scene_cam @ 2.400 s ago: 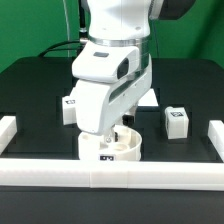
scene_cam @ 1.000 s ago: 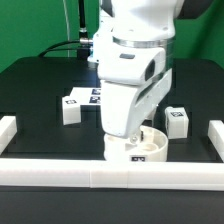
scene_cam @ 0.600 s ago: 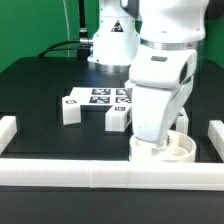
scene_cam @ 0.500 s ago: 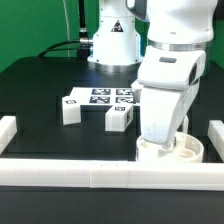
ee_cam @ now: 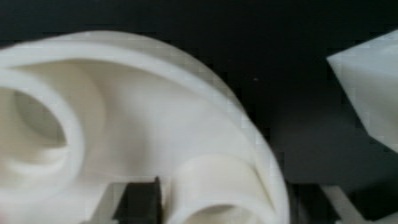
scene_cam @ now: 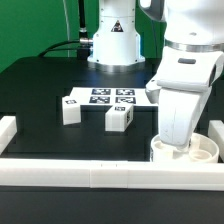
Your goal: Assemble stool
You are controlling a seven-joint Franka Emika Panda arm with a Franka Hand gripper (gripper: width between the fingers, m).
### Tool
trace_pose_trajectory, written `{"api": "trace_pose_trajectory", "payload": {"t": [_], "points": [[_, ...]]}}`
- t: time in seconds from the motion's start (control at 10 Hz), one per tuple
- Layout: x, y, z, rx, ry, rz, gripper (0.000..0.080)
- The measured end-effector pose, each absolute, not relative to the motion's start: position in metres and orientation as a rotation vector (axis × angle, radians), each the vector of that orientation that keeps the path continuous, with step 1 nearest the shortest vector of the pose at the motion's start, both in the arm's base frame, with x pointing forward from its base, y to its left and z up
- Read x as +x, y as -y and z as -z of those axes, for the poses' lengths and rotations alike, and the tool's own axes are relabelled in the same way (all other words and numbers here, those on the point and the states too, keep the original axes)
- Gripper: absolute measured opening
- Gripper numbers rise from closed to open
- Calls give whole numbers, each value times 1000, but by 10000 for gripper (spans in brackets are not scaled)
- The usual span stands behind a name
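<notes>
Seat point(scene_cam: 203, 152): white plastic, thick round disc, open side up. It has a raised outer wall and a round recess inside the rim. The wrist view shows the seat point(ee_cam: 160, 100) close up, with a smooth curved wall, a hollow to one side and a smaller round socket by the fingers. No tag mark is readable on it in either view.

Gripper point(scene_cam: 180, 147): narrow, clamped on the seat's wall. In the wrist view the wall sits between the two dark fingers of the gripper point(ee_cam: 222, 196). In the exterior view the arm point(scene_cam: 185, 80) covers most of the grip.

Positions relative to the marker board point(scene_cam: 105, 97):
- Seat is well apart from it, toward the exterior view's right and nearer the camera. It sits on the tabletop point(scene_cam: 40, 90) in the corner where the front bar point(scene_cam: 100, 173) meets the right bar point(scene_cam: 216, 132).
- First leg point(scene_cam: 70, 110): short white block with a tag, just beside the board's corner on the exterior view's left.
- Second leg point(scene_cam: 120, 117): same kind of block, tag on top, just in front of the board.

A white block at the edge of the wrist view point(ee_cam: 370, 85) is too blurred to identify.
</notes>
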State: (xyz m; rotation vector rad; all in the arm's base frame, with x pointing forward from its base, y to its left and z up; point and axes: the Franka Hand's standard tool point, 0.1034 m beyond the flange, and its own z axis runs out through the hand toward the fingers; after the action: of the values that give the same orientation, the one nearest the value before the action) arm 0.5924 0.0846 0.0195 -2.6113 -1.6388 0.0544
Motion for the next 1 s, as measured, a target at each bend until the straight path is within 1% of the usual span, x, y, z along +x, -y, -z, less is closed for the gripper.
{"api": "trace_pose_trajectory", "payload": {"t": [0.4, 0.5, 0.6, 0.7, 0.8, 1.0], "points": [[592, -84, -19, -2612, 1638, -55, 321], [592, -84, -19, -2613, 1638, -55, 477], [592, -84, -19, -2613, 1638, -55, 596], [592, -84, -20, -2613, 1637, -54, 596], [593, -82, -25, -2620, 1634, -49, 638], [590, -80, -47, -2658, 1603, -28, 647]]}}
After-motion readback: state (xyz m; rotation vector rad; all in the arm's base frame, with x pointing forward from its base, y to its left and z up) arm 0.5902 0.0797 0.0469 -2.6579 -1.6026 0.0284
